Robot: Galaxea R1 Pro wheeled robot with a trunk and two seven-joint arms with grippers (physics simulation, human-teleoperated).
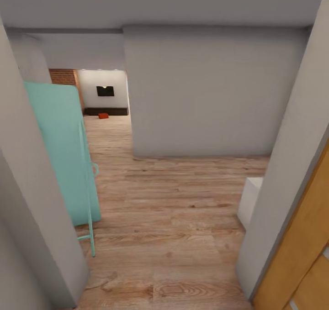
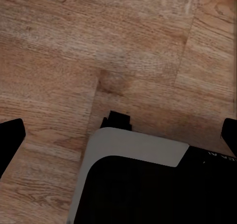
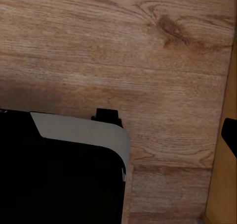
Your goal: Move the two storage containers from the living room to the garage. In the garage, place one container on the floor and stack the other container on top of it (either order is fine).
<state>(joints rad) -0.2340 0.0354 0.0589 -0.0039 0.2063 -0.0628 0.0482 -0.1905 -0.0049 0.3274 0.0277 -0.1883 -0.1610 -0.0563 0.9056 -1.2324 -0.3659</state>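
Robot in doorway on wood floor. One orange container far down the hall. Left gripper spread wide, empty; right can't tell.

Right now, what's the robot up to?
It is in transit and handling nothing. The head view looks through a doorway down a wood-floored hall, past a teal standing panel on the left and a wooden door on the right. One orange-red container sits on the floor in the far room. Both wrist views look down at plank flooring and the robot's own base; neither shows anything held.
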